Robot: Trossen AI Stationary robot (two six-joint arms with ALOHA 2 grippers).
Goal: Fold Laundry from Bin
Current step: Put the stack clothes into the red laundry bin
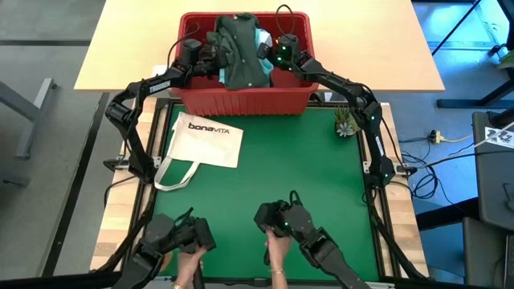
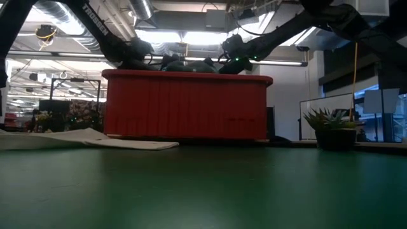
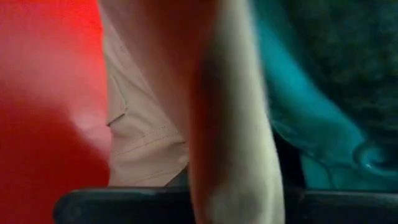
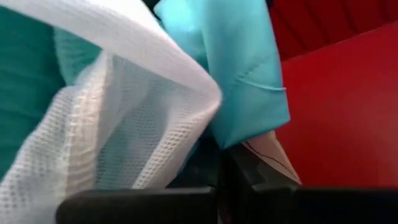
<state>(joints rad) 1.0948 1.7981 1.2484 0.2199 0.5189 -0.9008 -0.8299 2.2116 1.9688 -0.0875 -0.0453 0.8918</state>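
1. Both arms are reached into the bin [image 1: 243, 102] at the far edge of the mat [image 1: 265, 172], seemingly so that one garment can be lifted from two sides.
2. The left gripper [image 1: 215, 58] is sunk at the left of the pile, beside tan cloth [image 3: 140, 134] and the red wall; whether its fingers are closed cannot be told.
3. The right gripper [image 1: 273, 56] is buried at the right of the pile, against turquoise cloth [image 4: 239, 68] and a white mesh fabric [image 4: 106, 118]; its fingers are hidden too.
4. The laundry is piled in the middle of the bin, a dark green garment [image 1: 241, 52] heaped on top and standing above the rim.
5. No garment has been laid on the mat; only a tote [image 1: 205, 144] and a small plant [image 1: 346, 122] rest there.
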